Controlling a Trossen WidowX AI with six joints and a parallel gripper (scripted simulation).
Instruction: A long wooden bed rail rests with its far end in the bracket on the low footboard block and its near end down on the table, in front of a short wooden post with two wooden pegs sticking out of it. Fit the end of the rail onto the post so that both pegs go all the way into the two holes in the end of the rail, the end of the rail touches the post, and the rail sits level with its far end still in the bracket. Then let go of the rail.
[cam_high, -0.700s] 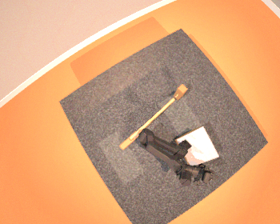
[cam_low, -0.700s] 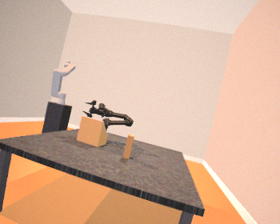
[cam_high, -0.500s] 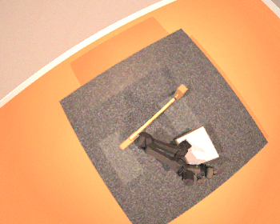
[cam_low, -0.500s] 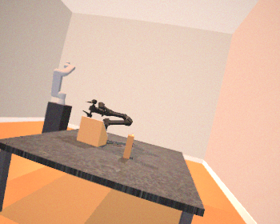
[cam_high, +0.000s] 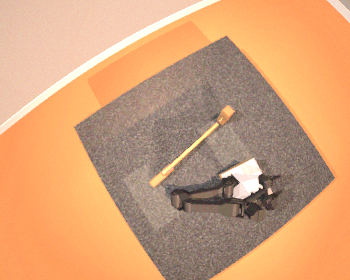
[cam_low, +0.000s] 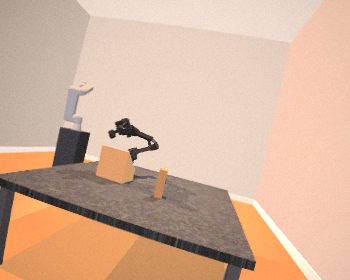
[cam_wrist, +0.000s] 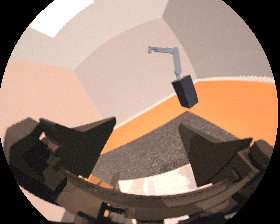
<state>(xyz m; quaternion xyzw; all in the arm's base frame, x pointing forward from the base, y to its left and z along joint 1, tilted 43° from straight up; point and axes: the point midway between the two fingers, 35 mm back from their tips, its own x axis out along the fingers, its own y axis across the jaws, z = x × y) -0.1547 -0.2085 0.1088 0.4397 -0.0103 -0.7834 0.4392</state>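
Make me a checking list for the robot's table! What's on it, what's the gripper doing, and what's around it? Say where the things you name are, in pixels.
Surface: dark speckled tabletop (cam_high: 280, 150) (cam_low: 200, 215) (cam_wrist: 145, 155).
Job's things: long wooden bed rail (cam_high: 192, 147) lies slanting; the top view cannot settle its fit or level.
Clutter: big wooden block (cam_high: 254, 167) (cam_low: 115, 164) (cam_wrist: 160, 183), pale on top, beside the arm.
Gripper (cam_high: 278, 186) (cam_low: 111, 128) (cam_wrist: 148, 123): open, empty.
Cables: nothing seen.
Surroundings: pale robot arm (cam_low: 72, 104) (cam_wrist: 177, 62) on a dark pedestal (cam_low: 71, 146) (cam_wrist: 185, 92); orange floor.

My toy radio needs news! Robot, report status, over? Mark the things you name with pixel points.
Gripper (cam_high: 274, 192) (cam_low: 111, 131) (cam_wrist: 148, 123) open, empty. Rail (cam_high: 192, 147) not gripped. Big block (cam_high: 227, 170) (cam_low: 114, 164) beside arm, maybe in the way. Over.
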